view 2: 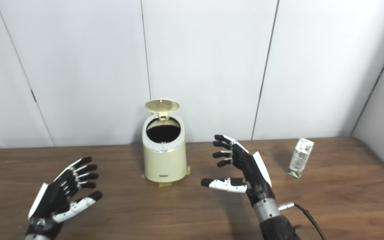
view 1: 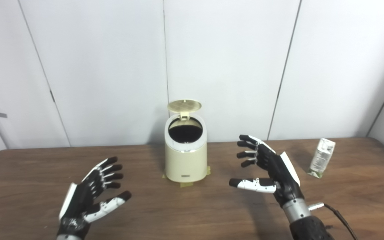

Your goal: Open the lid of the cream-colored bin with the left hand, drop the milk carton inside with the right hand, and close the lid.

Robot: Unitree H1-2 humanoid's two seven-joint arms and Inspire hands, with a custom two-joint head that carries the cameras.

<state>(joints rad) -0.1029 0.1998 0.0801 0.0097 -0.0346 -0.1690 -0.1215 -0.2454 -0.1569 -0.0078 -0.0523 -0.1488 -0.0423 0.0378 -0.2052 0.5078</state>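
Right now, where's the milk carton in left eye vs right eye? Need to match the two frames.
Left eye view: the milk carton stands far right on the table, beyond the right hand.
Right eye view: the same carton sits right of centre, nearer the middle of the picture than in the other view.
Shared landmark: the cream-colored bin with its lid up, left of the carton in both.

Tabletop (view 1: 152,213): dark brown wood grain.
Wall panels (view 1: 105,66): white, split by thin vertical seams.
Tape (view 1: 187,183): yellowish strips stuck on the tabletop.

Cream-colored bin (view 1: 185,156) mid-table, lid (view 1: 184,106) raised; milk carton (view 1: 321,157) upright, far right.
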